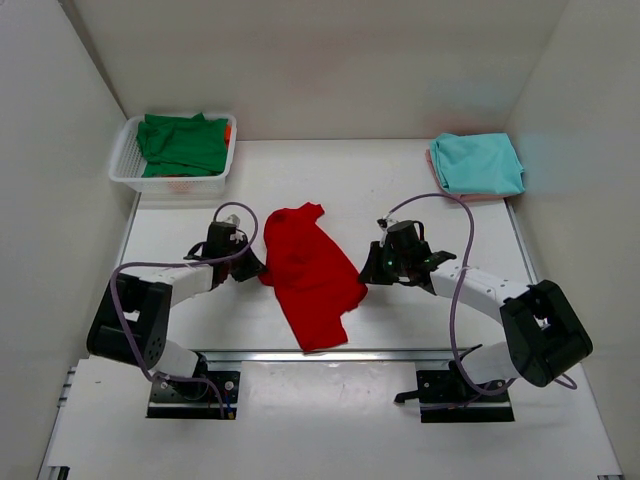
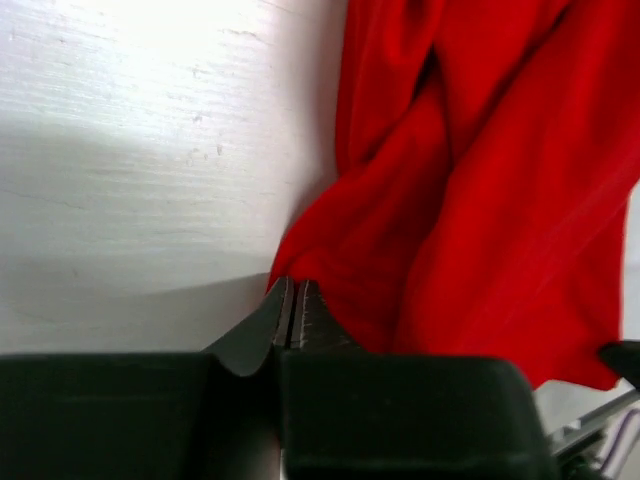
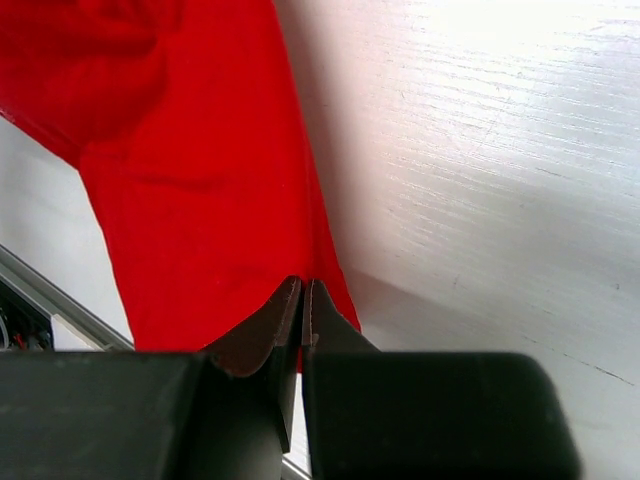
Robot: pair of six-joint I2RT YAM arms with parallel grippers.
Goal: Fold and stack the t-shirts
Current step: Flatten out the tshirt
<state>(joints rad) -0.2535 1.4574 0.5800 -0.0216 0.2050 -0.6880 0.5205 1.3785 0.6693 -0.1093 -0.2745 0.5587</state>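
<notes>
The red t-shirt lies crumpled and part folded in the middle of the table, its long axis running near to far. My left gripper is shut at its left edge; the left wrist view shows the jaws closed right where the red cloth begins. My right gripper is shut on its right edge, with red cloth pinched between the jaws. The teal t-shirt lies folded at the far right. The dark green t-shirt lies in the basket.
The white mesh basket stands at the far left. A pink edge shows under the teal shirt. A metal rail runs along the table's near edge. White walls close in left, right and back.
</notes>
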